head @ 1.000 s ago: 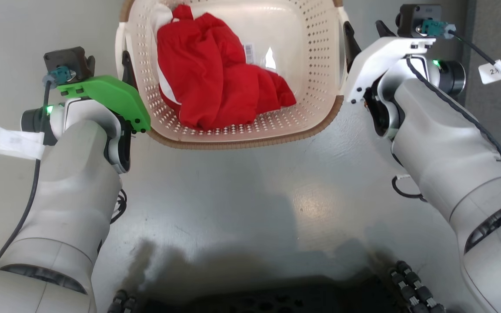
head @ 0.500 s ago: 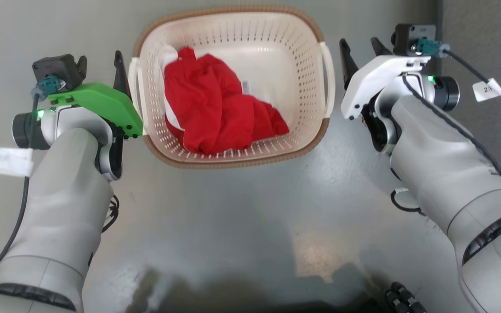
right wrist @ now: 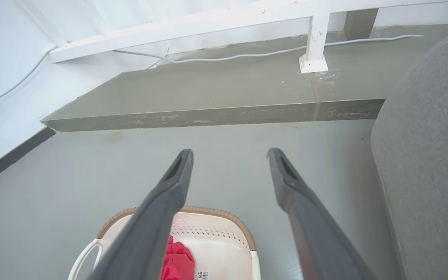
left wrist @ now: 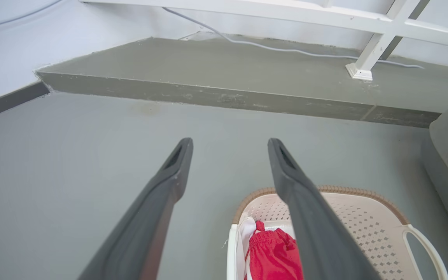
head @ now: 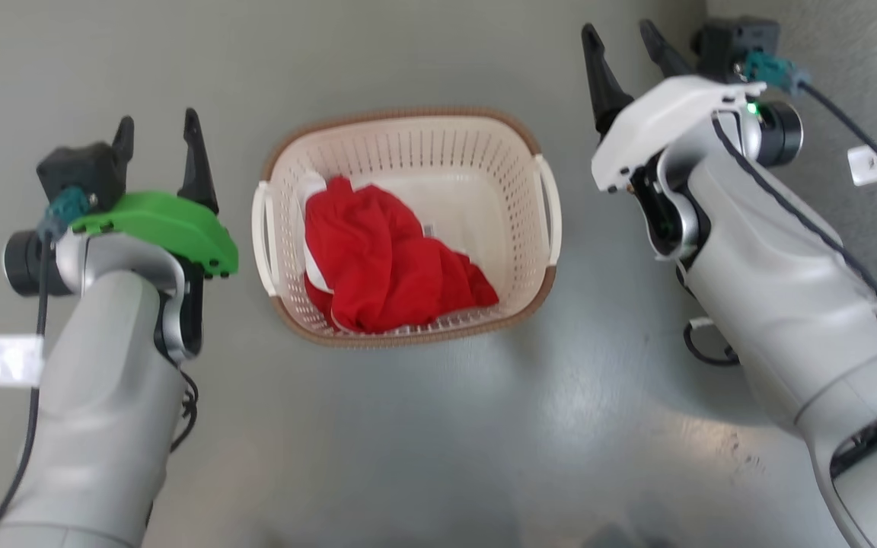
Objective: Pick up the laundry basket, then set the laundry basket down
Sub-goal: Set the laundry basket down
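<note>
Subject: one small rounded-rectangular cream-white plastic laundry basket (head: pixel 423 152) with perforated sides and a brown woven-look rim. It stands upright on the smooth grey floor (head: pixel 438 426), on open floor short of the raised grey step (left wrist: pixel 208 66) along the floor's far edge. A grey upholstered piece (right wrist: pixel 422 155) lies at the floor's right edge.

Contents: one crumpled red garment (head: pixel 385 266) is noted, heaped toward the basket's left and near sides. One white cloth (head: pixel 315 190) is partly seen beneath it.

Handling, as judged: the shell is thin and perforated, so it is expected to be light and to flex somewhat under squeeze. The load is soft and light but off-centre, so a slight tilt toward the left is to be allowed for. The plastic appears smooth and a hold could slip.

Holding points: two white side handles are counted, the left handle (head: pixel 259 236) and the right handle (head: pixel 553 209). One per hand is advised, lifted evenly.

Hands: two are counted, with two dark fingers each. The left hand (head: pixel 158 133) is found open and empty, near the left handle but apart from it. The right hand (head: pixel 620 46) is likewise open and empty, off the basket's far right corner and clear of it.
</note>
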Robot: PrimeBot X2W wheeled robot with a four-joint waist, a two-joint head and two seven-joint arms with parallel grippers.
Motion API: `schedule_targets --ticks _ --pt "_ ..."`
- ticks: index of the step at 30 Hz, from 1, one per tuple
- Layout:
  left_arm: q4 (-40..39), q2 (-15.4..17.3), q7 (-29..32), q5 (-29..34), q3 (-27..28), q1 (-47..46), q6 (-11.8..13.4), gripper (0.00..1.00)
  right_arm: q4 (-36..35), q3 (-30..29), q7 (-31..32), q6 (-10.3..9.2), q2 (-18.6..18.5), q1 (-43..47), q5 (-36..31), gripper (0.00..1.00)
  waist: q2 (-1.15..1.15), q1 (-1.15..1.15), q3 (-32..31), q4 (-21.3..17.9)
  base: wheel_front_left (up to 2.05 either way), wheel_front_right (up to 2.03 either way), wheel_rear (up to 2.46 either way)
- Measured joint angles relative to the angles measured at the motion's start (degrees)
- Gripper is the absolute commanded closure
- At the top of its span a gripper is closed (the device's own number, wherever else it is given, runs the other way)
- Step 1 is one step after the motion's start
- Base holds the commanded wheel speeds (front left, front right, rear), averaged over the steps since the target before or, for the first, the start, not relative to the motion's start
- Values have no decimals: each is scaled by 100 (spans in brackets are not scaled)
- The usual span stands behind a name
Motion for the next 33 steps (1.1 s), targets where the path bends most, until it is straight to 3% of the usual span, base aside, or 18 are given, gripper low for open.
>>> schedule_targets --ticks 15,33 --pt "-1589 -21 0 757 594 1806 73 0 -1417 -1109 -1 -86 -182 1869 -898 0 0 0 -1304 58 0 0 0" --pt "-2520 -59 0 1110 923 3718 94 0 -2503 -1705 -1 -92 -88 3962 -1566 0 0 0 -2633 83 0 0 0"
